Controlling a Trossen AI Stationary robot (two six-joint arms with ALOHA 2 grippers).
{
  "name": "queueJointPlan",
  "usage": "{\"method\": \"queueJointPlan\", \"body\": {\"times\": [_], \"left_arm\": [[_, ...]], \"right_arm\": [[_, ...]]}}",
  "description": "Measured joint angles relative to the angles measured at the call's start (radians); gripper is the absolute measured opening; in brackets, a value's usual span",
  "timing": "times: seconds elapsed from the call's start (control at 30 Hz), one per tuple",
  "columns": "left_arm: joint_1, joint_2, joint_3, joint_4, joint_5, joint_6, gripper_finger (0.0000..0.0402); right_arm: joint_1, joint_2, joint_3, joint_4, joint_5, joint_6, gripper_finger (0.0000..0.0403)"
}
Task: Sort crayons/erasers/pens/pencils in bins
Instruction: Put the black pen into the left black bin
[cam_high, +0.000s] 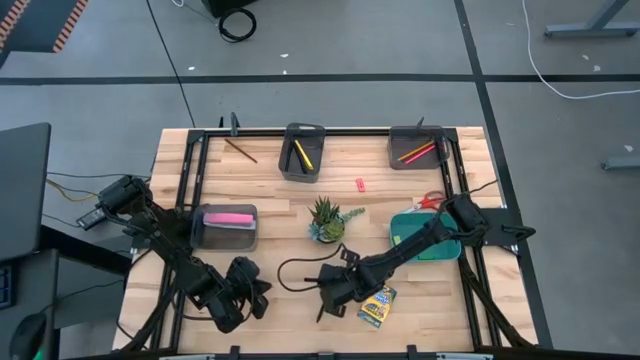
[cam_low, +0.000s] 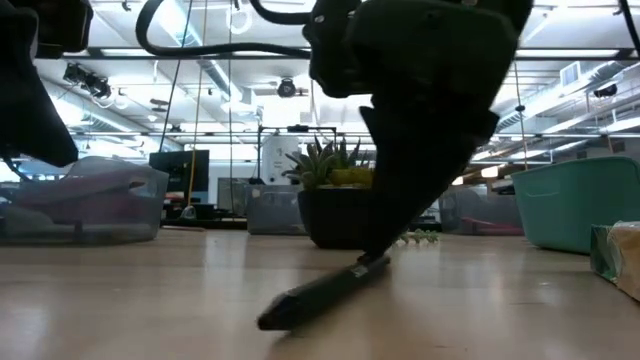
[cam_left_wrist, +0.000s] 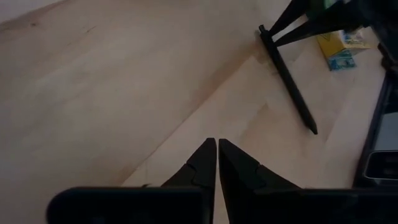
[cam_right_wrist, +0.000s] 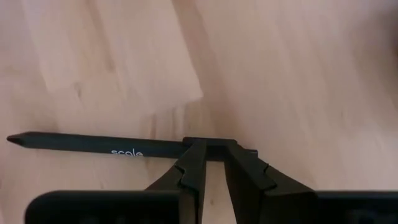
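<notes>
A black pen (cam_right_wrist: 99, 145) lies at the table's near middle, beside the yellow-and-green crayon box (cam_high: 377, 305). My right gripper (cam_right_wrist: 214, 146) is shut on the pen; it also shows in the high view (cam_high: 330, 298). My left gripper (cam_left_wrist: 217, 146) is shut and empty, hovering over bare wood near the front edge, left of the pen (cam_left_wrist: 289, 78). The dark grey bin (cam_high: 303, 150) holds a yellow stick and black pens. The far right grey bin (cam_high: 415, 148) holds red and orange pencils. My right gripper pinches the pen between its two fingers (cam_right_wrist: 193, 158), near the pen's blunt end (cam_right_wrist: 245, 151). The fingers slant down from above and lie across the pen. The held end (cam_low: 372, 264) is raised, and the pointed tip (cam_low: 270, 320) rests on the table.
A grey bin (cam_high: 225, 225) holds a long pink bar. The teal bin (cam_high: 425, 238) stands at the right. A potted plant (cam_high: 328, 220) stands mid-table. A red-pink eraser (cam_high: 360, 184) and a brown stick (cam_high: 240, 150) lie loose. A black cable (cam_high: 295, 270) loops near the plant.
</notes>
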Motion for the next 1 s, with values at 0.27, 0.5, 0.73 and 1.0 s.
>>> {"method": "queueJointPlan", "body": {"times": [0.27, 0.5, 0.73, 1.0], "left_arm": [[0.005, 0.024, 0.000, 0.314, -0.005, 0.185, 0.0040], [0.041, 0.088, -0.001, 0.374, -0.008, 0.134, 0.0054], [0.074, 0.145, 0.000, 0.501, 0.000, 0.139, 0.0056], [0.101, 0.234, 0.000, 0.728, 0.006, 0.181, 0.0054]], "right_arm": [[0.011, -0.006, -0.002, -0.017, -0.031, -0.009, 0.0064], [0.010, -0.005, -0.002, -0.016, -0.026, -0.010, 0.0064], [0.023, -0.026, -0.006, -0.043, -0.018, -0.015, 0.0064], [0.022, -0.033, -0.026, -0.027, -0.011, -0.024, 0.0064]]}}
